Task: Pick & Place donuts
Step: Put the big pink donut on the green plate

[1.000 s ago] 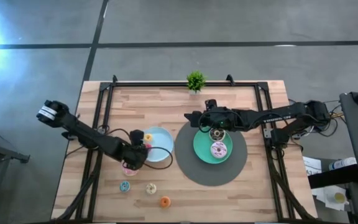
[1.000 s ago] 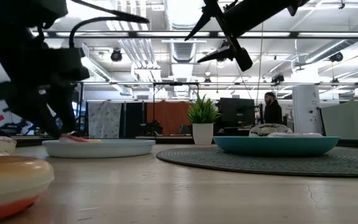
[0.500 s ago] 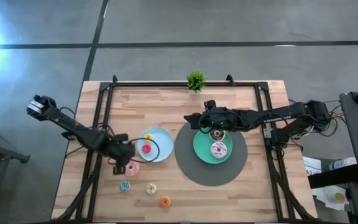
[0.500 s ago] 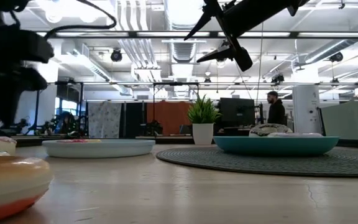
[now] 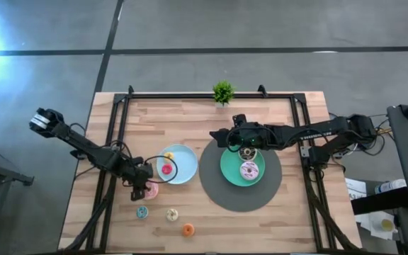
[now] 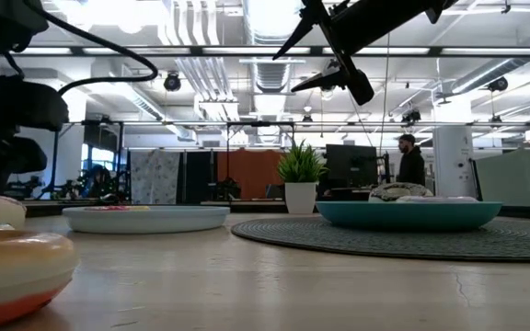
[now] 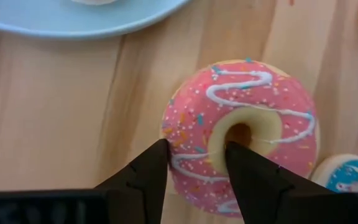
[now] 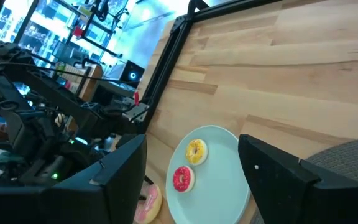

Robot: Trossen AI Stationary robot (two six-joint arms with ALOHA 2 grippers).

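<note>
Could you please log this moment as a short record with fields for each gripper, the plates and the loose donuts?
left gripper: over the pink donut beside the light-blue plate, jaws open
right gripper: above the green plate, jaws open
light-blue plate: yellow donut, red donut
green plate: dark donut, pink-white donut, on a grey mat
loose on table: teal donut, cream donut, orange donut

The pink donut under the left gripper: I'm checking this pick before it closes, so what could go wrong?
The left gripper is open over one side of the pink donut, so closing may pinch only the frosted edge and let it slip. The light-blue plate and teal donut lie close; a slide could nudge either.
</note>
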